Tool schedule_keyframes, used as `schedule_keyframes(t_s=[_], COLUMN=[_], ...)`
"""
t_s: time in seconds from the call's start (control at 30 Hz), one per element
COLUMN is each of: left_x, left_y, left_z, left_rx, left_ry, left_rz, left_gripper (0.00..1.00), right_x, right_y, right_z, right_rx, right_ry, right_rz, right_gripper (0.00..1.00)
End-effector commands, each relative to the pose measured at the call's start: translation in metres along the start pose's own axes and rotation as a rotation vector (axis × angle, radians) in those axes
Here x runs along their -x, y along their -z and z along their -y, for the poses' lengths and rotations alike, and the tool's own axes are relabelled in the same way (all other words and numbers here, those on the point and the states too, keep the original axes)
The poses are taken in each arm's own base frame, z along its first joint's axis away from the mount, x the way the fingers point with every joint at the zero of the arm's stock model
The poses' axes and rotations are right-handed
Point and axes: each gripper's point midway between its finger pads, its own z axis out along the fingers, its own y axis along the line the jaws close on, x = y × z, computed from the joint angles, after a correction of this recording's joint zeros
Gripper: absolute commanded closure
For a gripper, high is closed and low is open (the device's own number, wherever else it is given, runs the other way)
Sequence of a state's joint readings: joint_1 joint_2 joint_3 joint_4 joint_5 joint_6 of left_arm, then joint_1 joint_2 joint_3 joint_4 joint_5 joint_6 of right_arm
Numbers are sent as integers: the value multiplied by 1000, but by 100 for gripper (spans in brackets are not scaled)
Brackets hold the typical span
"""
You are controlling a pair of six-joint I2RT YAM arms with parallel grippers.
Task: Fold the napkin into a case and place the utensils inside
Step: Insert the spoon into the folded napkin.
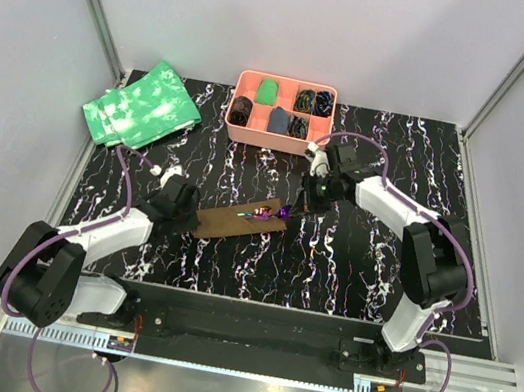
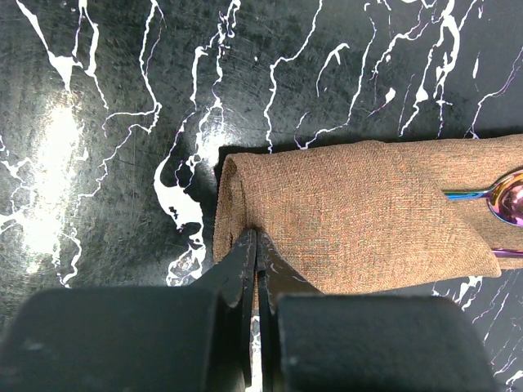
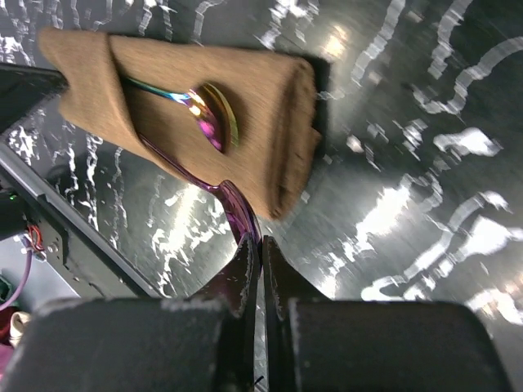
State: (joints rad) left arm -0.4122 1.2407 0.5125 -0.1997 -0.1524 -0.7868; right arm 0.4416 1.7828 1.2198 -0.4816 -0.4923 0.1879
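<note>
Near the middle of the bench we see the case lying flat, our left pincer closed tight with its tips touching the case's left end, and our right pincer clamped on the purple utensil jutting from the other end beside a shiny spoon.

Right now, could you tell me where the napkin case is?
Top view: the case lies just left of mid-table, between the left gripper and the right gripper pinching a purple utensil, nearer than the pink tray.
</note>
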Motion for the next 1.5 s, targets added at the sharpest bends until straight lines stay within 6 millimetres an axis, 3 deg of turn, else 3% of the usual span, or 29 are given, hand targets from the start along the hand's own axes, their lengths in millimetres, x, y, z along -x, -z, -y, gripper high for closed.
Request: schedule_keyframes(t_s=[0.0, 0.27, 0.5, 0.87, 1.13, 1.43, 1.47], left_x=[4, 4, 4, 4, 15, 39, 40], left_y=[1, 3, 4, 6, 18, 60, 63], left_z=[5, 6, 7, 8, 14, 32, 33], left_rx=[-35, -45, -52, -65, -88, -192, -202], left_ry=[18, 22, 25, 27, 17, 3, 3], left_rz=[26, 27, 28, 33, 68, 154, 157], left_gripper=[100, 100, 100, 100, 100, 92, 89], right_x=[19, 18, 8, 0, -2, 9, 12], right_y=[-13, -36, -56, -74, -72, -39, -31], right_z=[-32, -51, -56, -71, -69, -71, -72], right_rx=[69, 118, 146, 182, 157, 74, 66], right_ry=[23, 8, -26, -40, -48, -23, -8], right_rz=[22, -8, -42, -77, -70, -14, 5], right_gripper=[100, 100, 100, 95, 79, 54, 43])
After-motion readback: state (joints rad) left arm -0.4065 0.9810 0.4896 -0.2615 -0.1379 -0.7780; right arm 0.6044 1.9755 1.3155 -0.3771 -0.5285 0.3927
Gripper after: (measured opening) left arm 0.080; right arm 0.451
